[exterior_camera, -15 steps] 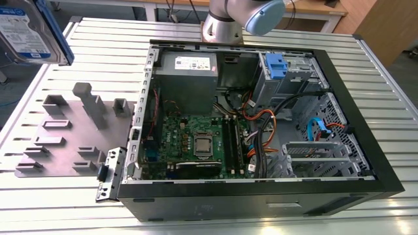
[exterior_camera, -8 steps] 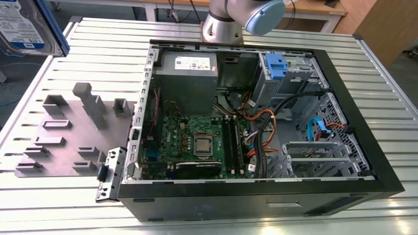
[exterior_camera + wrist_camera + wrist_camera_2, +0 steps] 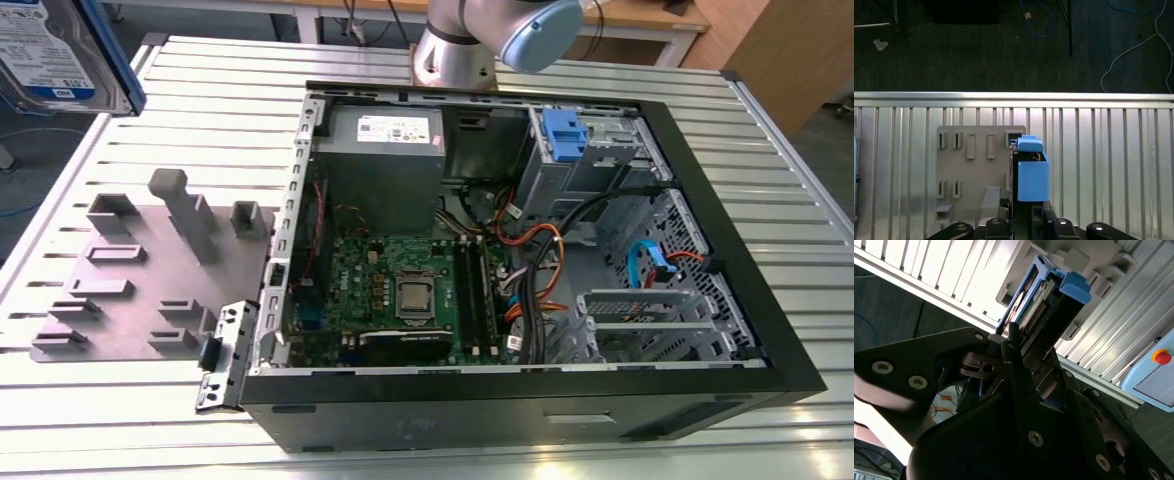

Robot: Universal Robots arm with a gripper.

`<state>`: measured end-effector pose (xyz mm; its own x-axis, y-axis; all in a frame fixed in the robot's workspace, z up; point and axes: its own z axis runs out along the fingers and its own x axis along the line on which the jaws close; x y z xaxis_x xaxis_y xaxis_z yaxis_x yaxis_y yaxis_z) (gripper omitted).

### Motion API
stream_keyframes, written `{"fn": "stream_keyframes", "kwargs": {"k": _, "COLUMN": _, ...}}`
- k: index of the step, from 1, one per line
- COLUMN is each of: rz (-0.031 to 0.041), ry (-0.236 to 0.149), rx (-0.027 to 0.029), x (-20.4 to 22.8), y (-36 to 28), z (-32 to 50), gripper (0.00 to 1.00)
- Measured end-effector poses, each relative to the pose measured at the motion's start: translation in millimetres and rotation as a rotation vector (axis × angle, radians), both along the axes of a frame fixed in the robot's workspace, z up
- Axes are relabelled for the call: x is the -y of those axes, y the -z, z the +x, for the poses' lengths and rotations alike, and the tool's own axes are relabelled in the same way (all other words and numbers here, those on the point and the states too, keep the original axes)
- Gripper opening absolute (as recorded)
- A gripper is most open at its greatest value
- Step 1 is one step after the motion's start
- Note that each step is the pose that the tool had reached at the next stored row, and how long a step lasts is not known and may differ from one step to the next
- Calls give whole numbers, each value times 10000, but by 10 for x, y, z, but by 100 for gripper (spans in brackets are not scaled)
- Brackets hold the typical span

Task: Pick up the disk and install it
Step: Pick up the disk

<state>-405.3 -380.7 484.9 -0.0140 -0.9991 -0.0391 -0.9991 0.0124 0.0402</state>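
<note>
Gripping one disk (image 3: 1032, 180) (blue-railed), pincer (image 3: 1024, 209) clamped on it, one grey plate (image 3: 974, 170), one open computer case (image 3: 694, 290).

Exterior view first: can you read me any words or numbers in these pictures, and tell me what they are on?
No text can be read for sure.
Blue-and-white label on the disk: has print, too blurred to read.
White sticker on the grey power-supply box: print too small to read.
Red button in the second wrist view: no words seen.
</note>
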Motion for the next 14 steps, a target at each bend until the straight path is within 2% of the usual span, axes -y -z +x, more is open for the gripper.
{"fn": "stream_keyframes", "kwargs": {"k": 8, "rz": -1, "ry": 0, "rx": 0, "x": 0, "y": 0, "z": 163, "gripper": 35}}
{"fn": "stream_keyframes", "kwargs": {"k": 14, "rz": -1, "ry": 0, "rx": -1, "x": 0, "y": -1, "z": 318, "gripper": 35}}
